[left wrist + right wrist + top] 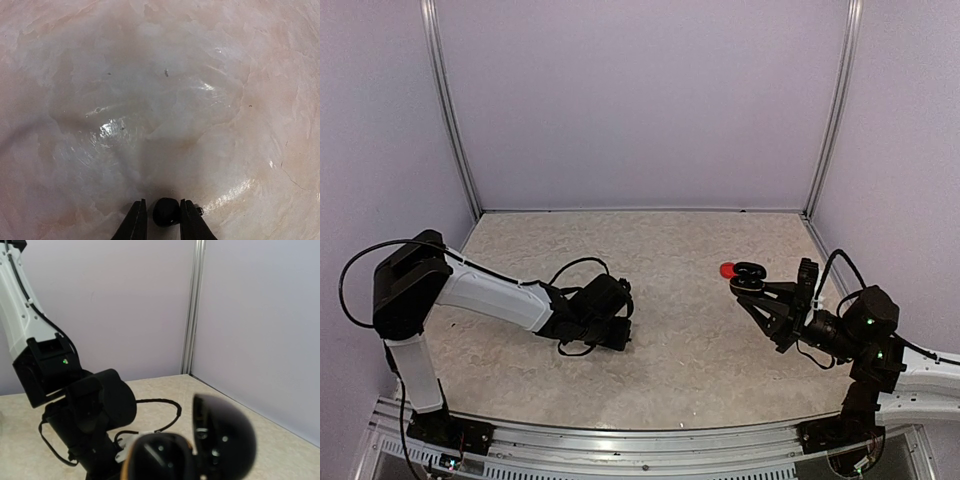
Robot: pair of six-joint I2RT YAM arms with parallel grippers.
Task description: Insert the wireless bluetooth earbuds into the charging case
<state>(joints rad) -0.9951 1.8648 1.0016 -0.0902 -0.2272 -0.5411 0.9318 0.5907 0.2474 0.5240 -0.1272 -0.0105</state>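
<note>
While the left gripper (162, 204) points down at a slant toward the table (670, 350), its fingers (136, 223) stand only narrowly apart with one black bud (166, 211) between them. The bud lies on the table and touches the finger on the right of the wrist view. A thin strip of shadowed surface separates it from the other finger, so the jaws are not clamped on it from both sides.

Right gripper (756, 290): over the table's right half, well apart from the left gripper, with its fingers closed on the case (750, 273), which is held clear of the surface. The case is open. In the right wrist view its round black base (160, 460) lies nearest the camera, and the domed lid (222, 440) stands hinged up on its right. A small red piece (727, 270) shows at the case's left edge in the top view, too small to identify.

Beyond the case, the left arm (75, 405) reaches down to the table, a green light lit on its housing. Farthest back are plain lilac walls (640, 100) and a metal post (192, 305) at the corner.
</note>
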